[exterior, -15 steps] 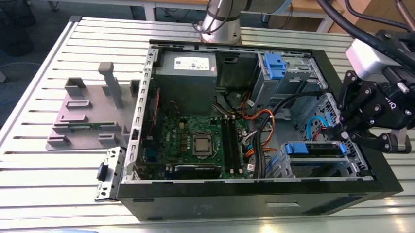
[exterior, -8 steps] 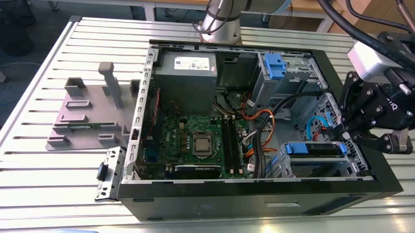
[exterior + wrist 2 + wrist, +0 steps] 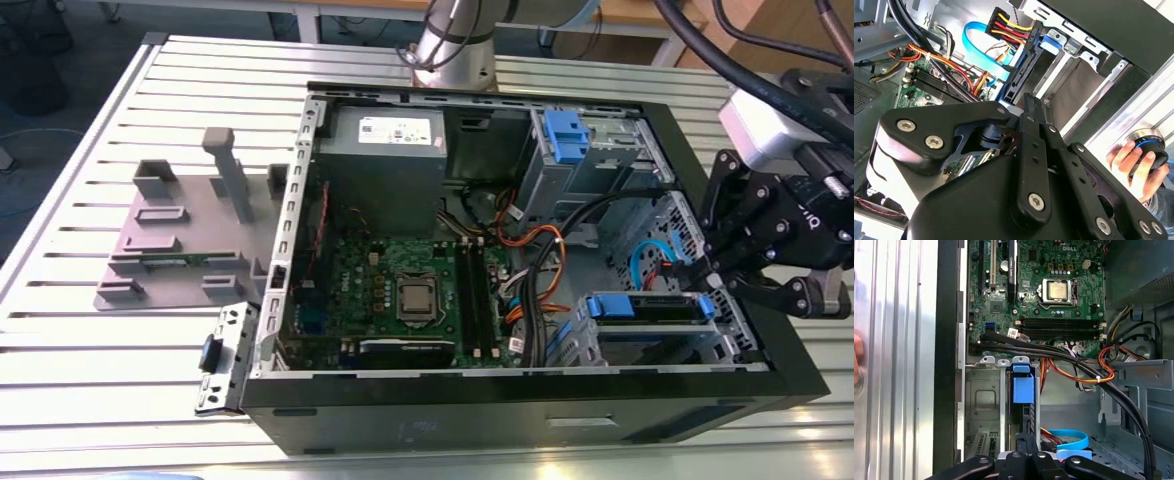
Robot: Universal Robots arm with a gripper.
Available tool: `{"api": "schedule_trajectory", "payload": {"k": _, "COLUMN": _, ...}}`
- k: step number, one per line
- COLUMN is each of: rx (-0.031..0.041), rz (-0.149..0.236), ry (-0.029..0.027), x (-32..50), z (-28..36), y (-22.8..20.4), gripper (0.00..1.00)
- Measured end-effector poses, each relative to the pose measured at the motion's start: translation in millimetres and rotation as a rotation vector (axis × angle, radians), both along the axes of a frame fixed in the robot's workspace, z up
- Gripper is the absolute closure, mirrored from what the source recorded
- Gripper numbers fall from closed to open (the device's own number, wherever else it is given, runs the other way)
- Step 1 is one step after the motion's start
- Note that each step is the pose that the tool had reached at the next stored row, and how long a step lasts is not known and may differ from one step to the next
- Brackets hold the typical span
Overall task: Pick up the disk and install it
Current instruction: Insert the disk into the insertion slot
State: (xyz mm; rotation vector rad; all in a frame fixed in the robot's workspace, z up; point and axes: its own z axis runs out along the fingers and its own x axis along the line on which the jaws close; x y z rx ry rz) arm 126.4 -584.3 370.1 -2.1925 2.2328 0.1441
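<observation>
From high and well back, our exterior view looks down on the open computer case [image 3: 534, 300] lying on the slatted counter [image 3: 107, 330]. Our first wrist view looks straight down into the case from close above, facing the motherboard [image 3: 1054, 290]. Our second wrist view sits closer still, behind the gripper [image 3: 1029, 107], facing the case's drive cage. All three share the motherboard and the orange cables.

Robotics lab: open computer case [image 3: 534, 400] on slatted aluminium workbench [image 3: 80, 400], arm base [image 3: 454, 45].
</observation>
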Motion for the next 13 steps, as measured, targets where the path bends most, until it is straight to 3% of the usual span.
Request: {"api": "schedule_trajectory", "payload": {"k": 13, "rx": -0.0001, "rz": 0.000, "ry": 0.0000, "x": 1.8, "z": -2.6, "y": 0.0, "gripper": 0.89}}
